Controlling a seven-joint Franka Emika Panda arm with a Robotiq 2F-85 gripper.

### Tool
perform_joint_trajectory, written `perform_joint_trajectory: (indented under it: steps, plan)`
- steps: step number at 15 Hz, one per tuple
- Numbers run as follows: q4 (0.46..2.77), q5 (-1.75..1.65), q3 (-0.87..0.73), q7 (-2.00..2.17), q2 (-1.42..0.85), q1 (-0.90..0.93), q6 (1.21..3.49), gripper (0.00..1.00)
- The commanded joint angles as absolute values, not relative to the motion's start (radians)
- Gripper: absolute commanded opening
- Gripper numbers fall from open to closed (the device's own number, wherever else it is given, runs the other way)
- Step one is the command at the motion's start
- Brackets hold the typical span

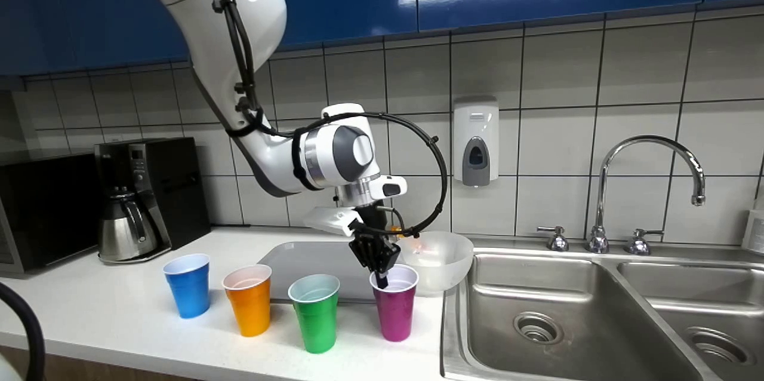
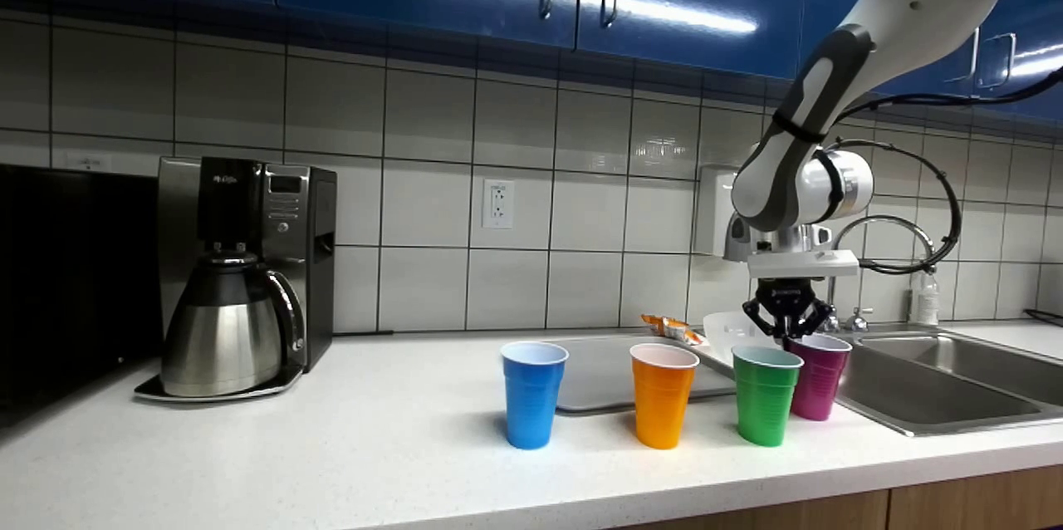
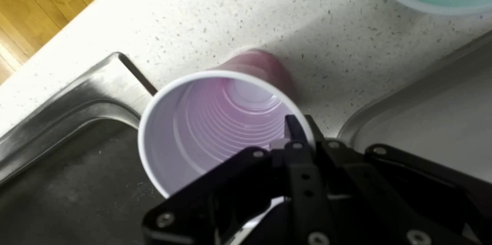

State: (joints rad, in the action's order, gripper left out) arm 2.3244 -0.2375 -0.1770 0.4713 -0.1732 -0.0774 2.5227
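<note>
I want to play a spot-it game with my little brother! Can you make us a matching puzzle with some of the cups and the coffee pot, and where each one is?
Things:
1. purple cup
2. orange cup
3. blue cup
4. coffee pot

Places:
A. standing in the coffee maker
B. between the blue cup and the green cup
C. at the gripper, with its rim pinched
D. the cup farthest from the sink

Right pairs: 1-C, 2-B, 3-D, 4-A
</note>
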Motion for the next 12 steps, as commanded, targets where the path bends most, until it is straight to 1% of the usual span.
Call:
perform_joint_trajectory:
  steps: [1,12]
  plan:
    - [2.292,-0.274,-0.191,0.504,-0.157,-0.059,2.493,0.01]
    - [2.210,-0.258,-0.155,0.483,-0.142,-0.010,2.453,0.01]
